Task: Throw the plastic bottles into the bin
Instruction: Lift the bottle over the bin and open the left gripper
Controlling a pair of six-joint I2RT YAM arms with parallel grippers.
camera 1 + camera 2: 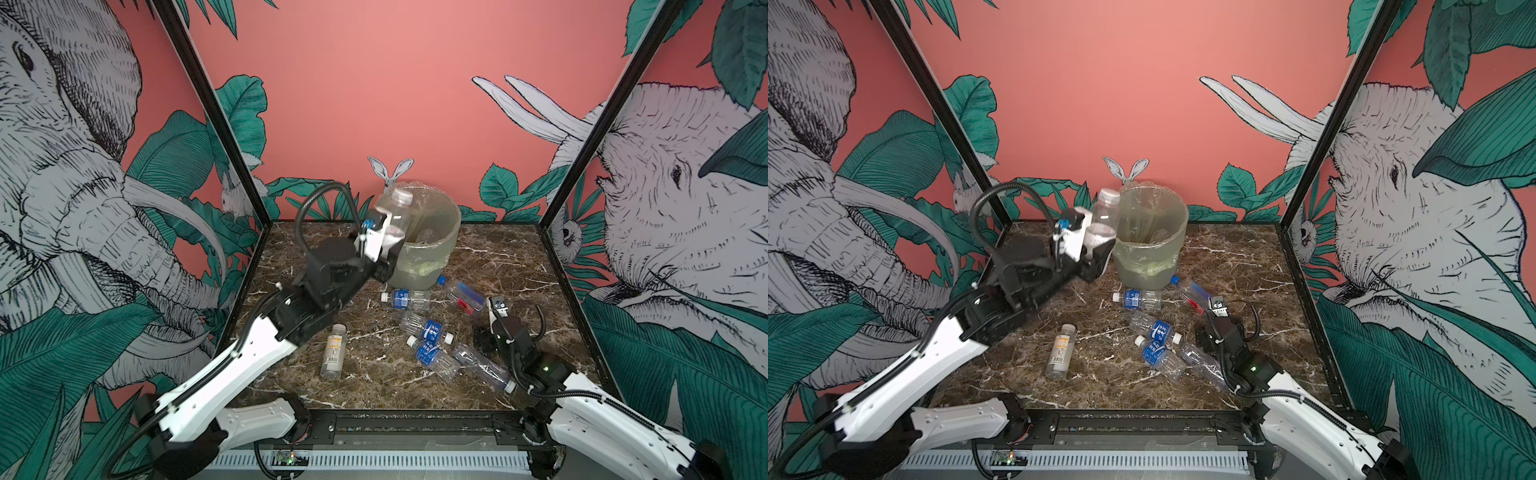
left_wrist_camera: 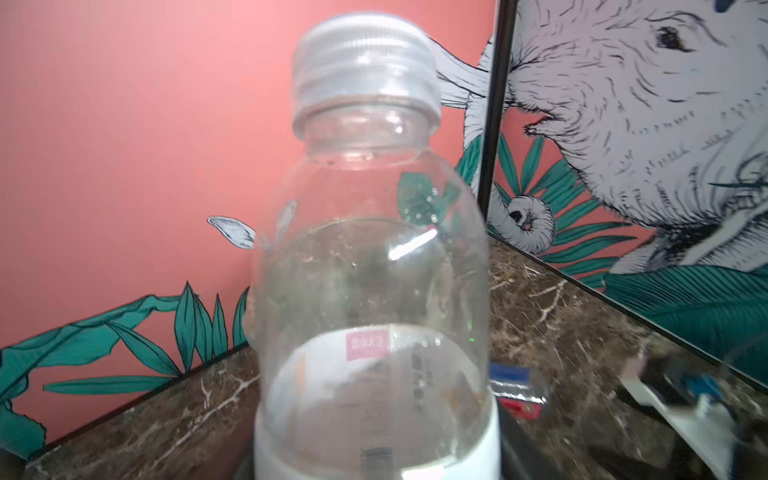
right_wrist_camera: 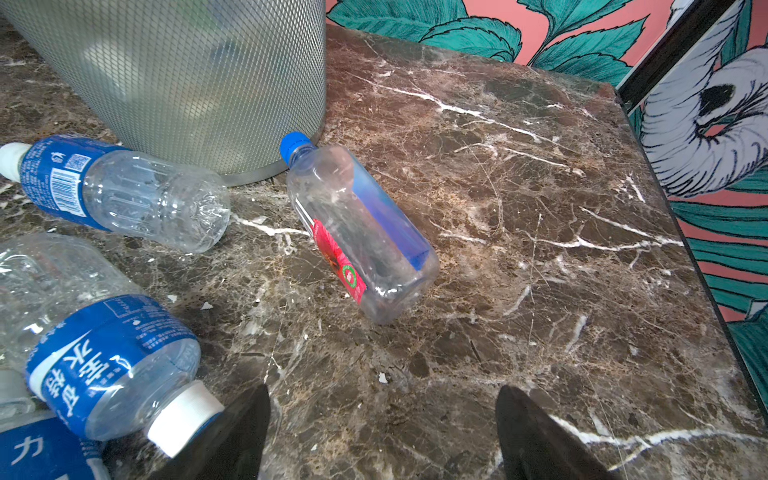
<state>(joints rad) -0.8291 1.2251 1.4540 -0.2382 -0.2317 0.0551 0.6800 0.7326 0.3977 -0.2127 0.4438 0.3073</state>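
White-capped bottle (image 1: pixel 395 210) is gripped by the left hand (image 1: pixel 390 245) beside the bin (image 1: pixel 428 266); right hand (image 3: pixel 382 401) spread wide, empty.

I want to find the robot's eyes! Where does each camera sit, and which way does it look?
Top views: high in front, looking down on table, bin, left arm, right arm.
Left wrist: raised, facing the back wall past the held bottle; left end effector barely shows.
Right wrist: low over the table, facing the red-labelled bottle; open right end effector's tips show.
Shared: top views show that bottle by the bin.
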